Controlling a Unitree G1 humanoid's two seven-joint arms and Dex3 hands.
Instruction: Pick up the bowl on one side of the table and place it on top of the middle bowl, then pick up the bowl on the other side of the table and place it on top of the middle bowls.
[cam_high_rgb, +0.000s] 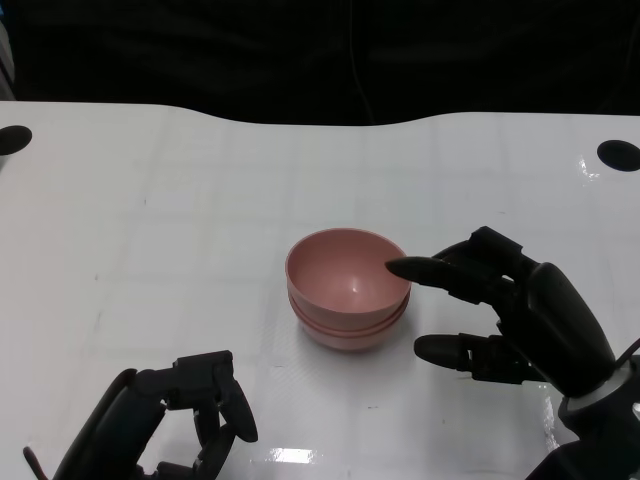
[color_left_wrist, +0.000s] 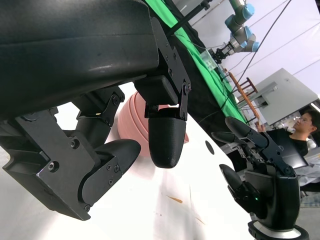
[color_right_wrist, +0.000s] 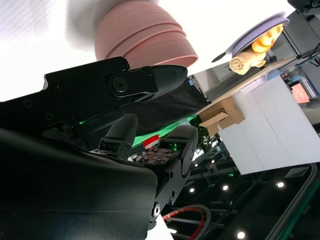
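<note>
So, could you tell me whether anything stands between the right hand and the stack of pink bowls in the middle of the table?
Nothing visible does. The right hand sits open just beside the stacked pink bowls on the white table, one fingertip reaching to the top bowl's rim. Only bare table lies between them.

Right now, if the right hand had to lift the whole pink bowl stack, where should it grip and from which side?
Probably the lowest bowl's rim, from the stack's right side. The bowls are nested upright, so holding only the top rim might lift just the top bowl. The right hand sits open beside that side, upper fingers at the top rim, lower fingers near the table.
</note>
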